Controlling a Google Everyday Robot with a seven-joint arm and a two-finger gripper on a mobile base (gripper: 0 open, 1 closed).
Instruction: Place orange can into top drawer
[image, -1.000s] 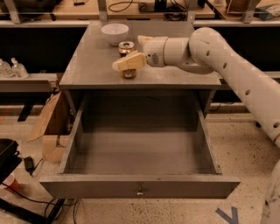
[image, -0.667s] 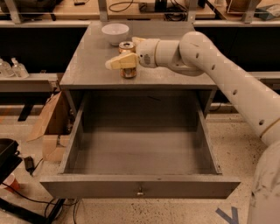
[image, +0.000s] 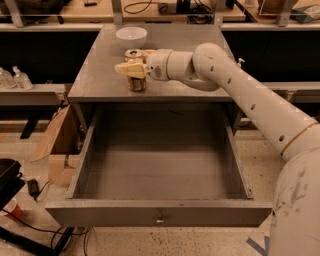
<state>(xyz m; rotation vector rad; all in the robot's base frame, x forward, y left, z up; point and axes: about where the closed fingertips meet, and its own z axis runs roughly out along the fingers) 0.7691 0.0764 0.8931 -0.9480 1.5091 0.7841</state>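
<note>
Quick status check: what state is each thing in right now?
orange can: upright on the cabinet top, not yet in the drawer.
top drawer: pulled out, empty.
gripper: at the orange can, over the cabinet top.
white bowl: upright, at the back of the cabinet top.

cream jaws closing around orange-brown can (image: 136, 83), grey drawer (image: 125, 214)
</note>
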